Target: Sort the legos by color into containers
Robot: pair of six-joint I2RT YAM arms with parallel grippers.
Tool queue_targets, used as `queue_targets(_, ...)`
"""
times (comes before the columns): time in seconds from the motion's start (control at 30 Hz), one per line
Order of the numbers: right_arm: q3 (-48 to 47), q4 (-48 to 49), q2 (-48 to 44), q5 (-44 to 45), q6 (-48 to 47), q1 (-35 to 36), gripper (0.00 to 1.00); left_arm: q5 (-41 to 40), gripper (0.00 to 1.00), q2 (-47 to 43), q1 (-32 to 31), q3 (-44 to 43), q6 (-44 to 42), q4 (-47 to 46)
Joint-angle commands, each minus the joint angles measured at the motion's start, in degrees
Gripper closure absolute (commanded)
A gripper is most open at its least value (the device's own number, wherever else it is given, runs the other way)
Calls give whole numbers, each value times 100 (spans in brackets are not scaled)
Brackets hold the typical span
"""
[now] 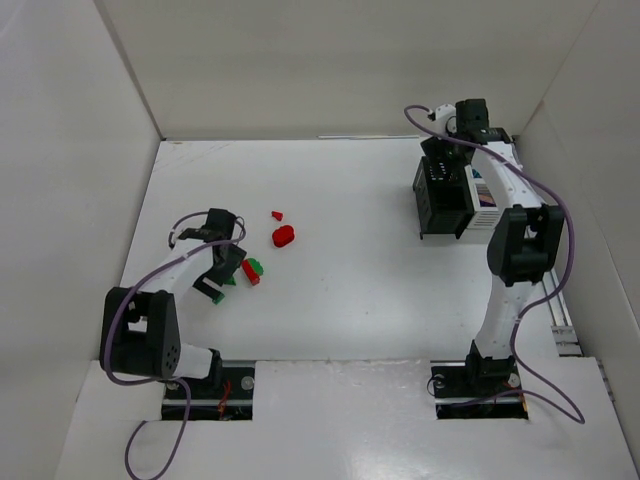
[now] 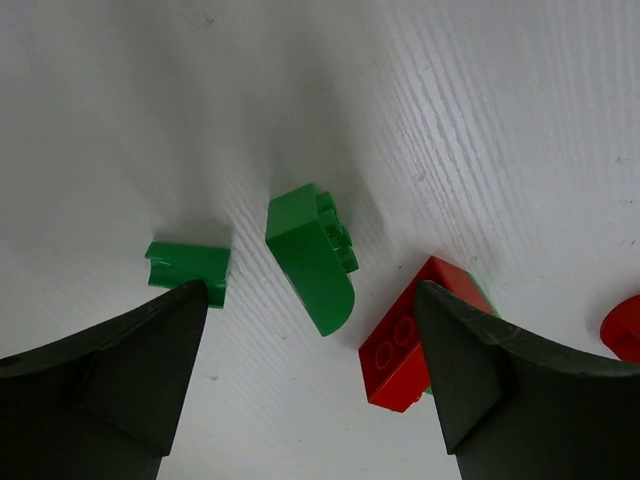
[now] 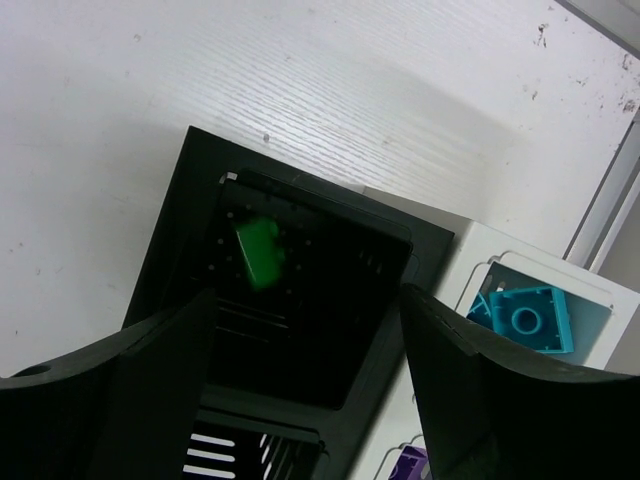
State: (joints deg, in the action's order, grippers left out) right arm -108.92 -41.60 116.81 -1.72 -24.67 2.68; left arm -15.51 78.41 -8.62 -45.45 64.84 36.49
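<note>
Left end effector (image 2: 312, 286), fingers spread apart, straddles a green lego (image 2: 308, 250) lying free between them.

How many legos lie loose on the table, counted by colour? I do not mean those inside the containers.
Red: 3 - small red piece, rounded red piece, red brick
Green: 3 - small green piece, rounded green brick, green piece next to the red brick
Total: 6
</note>
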Motion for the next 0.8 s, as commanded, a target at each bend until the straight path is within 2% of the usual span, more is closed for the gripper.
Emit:
queue_targets(0.0,-94,74,-449,-4,-65,-30,21,-207,20,43,10,-78,169,-169)
queue_targets(0.2,713,530,-1256,-522,-65,-30,21,-321,40,437,10,-253,169,-248)
queue_targets(0.23,845,678,-1371,-575,-65,22,21,-321,47,438,62,-254,169,-248)
queue_targets(0.33,1259,785,-1758,-575,49,75,20,-321,55,491,62,-254,108,-248)
queue_targets(0.53,1944,987,-2320,-742,111,259,20,-208,81,412,62,-254,-76,-309)
queue_targets(0.63,2470,1347,-2618,-1110,111,505,20,-207,88,166,-51,-367,-138,-371)
queue_targets(0.77,3323,2233,-3067,-1822,-20,1023,20,-207,91,-211,-429,-657,-208,-301)
